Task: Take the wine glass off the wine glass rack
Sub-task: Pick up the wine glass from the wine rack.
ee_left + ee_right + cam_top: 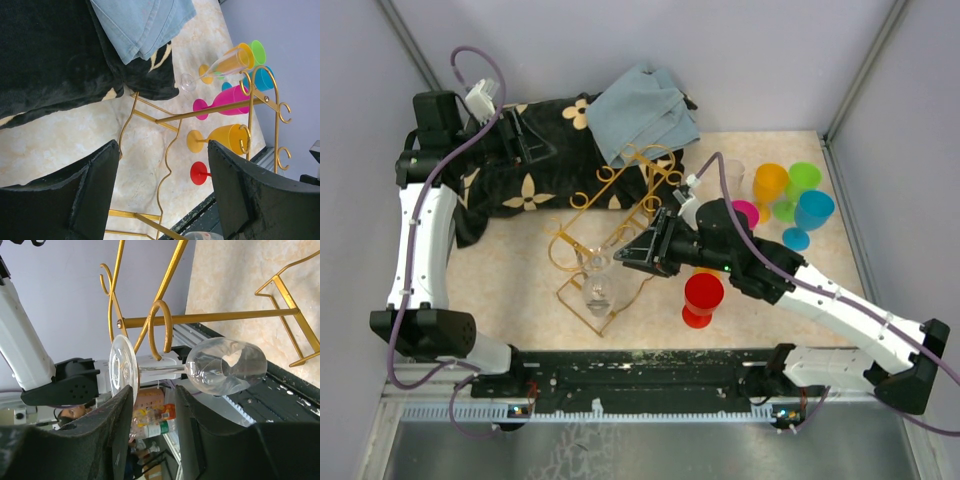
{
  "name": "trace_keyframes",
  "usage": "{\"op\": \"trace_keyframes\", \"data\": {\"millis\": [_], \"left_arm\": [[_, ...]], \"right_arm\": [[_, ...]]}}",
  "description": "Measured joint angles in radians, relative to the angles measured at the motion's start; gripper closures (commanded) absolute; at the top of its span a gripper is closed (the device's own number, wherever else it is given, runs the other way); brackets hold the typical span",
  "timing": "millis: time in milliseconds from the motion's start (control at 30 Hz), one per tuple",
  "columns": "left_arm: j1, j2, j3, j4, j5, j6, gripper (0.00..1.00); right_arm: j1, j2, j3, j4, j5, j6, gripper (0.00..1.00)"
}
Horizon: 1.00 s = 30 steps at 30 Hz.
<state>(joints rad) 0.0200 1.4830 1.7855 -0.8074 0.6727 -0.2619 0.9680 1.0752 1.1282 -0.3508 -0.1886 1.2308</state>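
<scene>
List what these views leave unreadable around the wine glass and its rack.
- Right wrist: the right tool covers the lower rim of the wine glass foot; contact cannot be told.
- Right wrist: the wine glass rack runs off the right edge at its base.
- Left wrist: a clear object is cut by the bottom edge, unidentifiable.
</scene>
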Motion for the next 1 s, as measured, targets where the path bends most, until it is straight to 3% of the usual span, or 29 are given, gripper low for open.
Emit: {"op": "trace_keyframes", "data": {"millis": [567,1000], "left_arm": [[0.0,0.0,0.0,0.0,0.027,0.0,0.23],[0.0,0.0,0.0,0.0,0.032,0.0,0.23]], "right_arm": [[0.0,0.045,0.054,0.026,-0.036,-0.008,0.65],[0.0,0.056,0.058,0.026,-0.053,-0.015,0.74]]}}
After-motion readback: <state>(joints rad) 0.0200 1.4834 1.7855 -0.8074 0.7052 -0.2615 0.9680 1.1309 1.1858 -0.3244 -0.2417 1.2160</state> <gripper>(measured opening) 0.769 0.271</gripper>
